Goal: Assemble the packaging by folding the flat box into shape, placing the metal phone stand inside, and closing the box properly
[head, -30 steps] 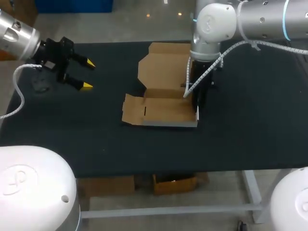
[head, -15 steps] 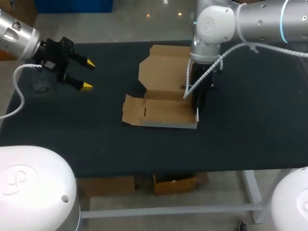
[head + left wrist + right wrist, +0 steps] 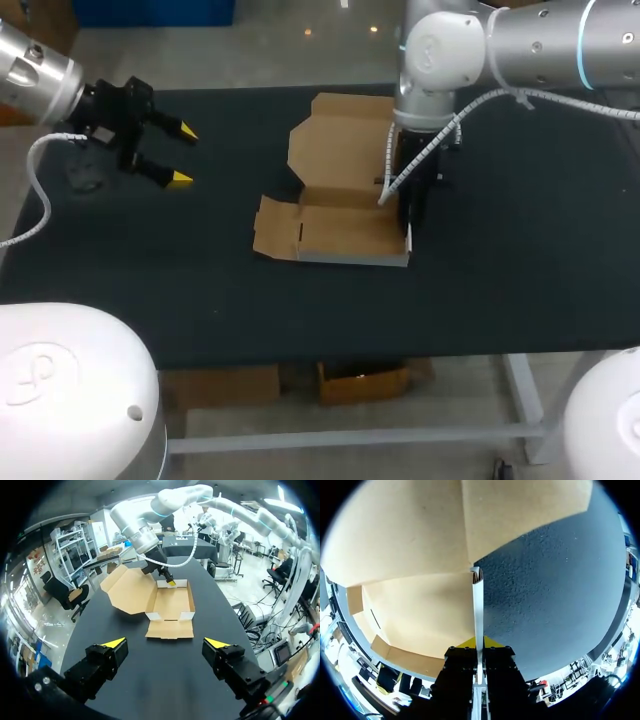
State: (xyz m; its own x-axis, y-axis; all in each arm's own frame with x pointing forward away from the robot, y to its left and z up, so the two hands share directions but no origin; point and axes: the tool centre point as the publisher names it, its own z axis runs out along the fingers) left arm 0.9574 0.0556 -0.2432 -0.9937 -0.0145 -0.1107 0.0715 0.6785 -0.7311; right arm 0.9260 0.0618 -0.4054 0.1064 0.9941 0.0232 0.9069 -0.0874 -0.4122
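Cardboard box (image 3: 345, 228) is seen partly folded on the black table (image 3: 520, 260), with its shallow tray already formed. The right gripper (image 3: 408, 228) is pressed shut on the tray's side wall (image 3: 478, 600). In the right wrist view the thin, white-edged wall is shown running straight out from between the two yellow tips, with the brown tray floor beside one finger and bare table beside the other. The lid (image 3: 340, 150) is left open beyond the tray, and a loose flap (image 3: 275, 228) is spread flat on the table at the tray's opposite end from the held wall. The left gripper (image 3: 184, 154) is held above the table well apart from the box, its fingers spread wide with nothing between them. In the left wrist view the box (image 3: 170, 602) is seen well ahead of those open fingers, the flap (image 3: 170, 628) being the part nearest to them, and the right gripper (image 3: 171, 583) is seen at the far wall.
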